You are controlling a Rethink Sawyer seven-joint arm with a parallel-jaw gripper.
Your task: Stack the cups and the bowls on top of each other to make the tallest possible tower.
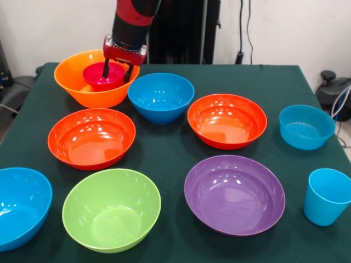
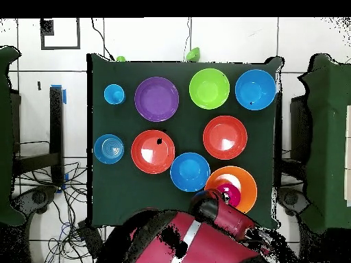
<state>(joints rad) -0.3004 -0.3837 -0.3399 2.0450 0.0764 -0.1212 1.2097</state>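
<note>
The small magenta bowl (image 1: pixel 96 76) sits inside the large yellow-orange bowl (image 1: pixel 82 94) at the table's far left in the front view; both also show in the overhead view (image 2: pixel 232 194) (image 2: pixel 248 179). My gripper (image 1: pixel 117 71) is down at the magenta bowl and open, with one finger inside it and the other just outside its right rim. The light-blue tumbler (image 1: pixel 328 196) stands upright at the near right, far from the gripper. The small pale-blue bowl (image 1: pixel 305 127) sits behind it. In the overhead view the arm covers the gripper.
A blue bowl (image 1: pixel 160 97) sits right beside the yellow-orange bowl. Two red-orange bowls (image 1: pixel 91 137) (image 1: pixel 227 120) lie in the middle row. A lime-green bowl (image 1: pixel 111 209), a purple bowl (image 1: pixel 235 194) and another blue bowl (image 1: pixel 19 205) lie along the near edge.
</note>
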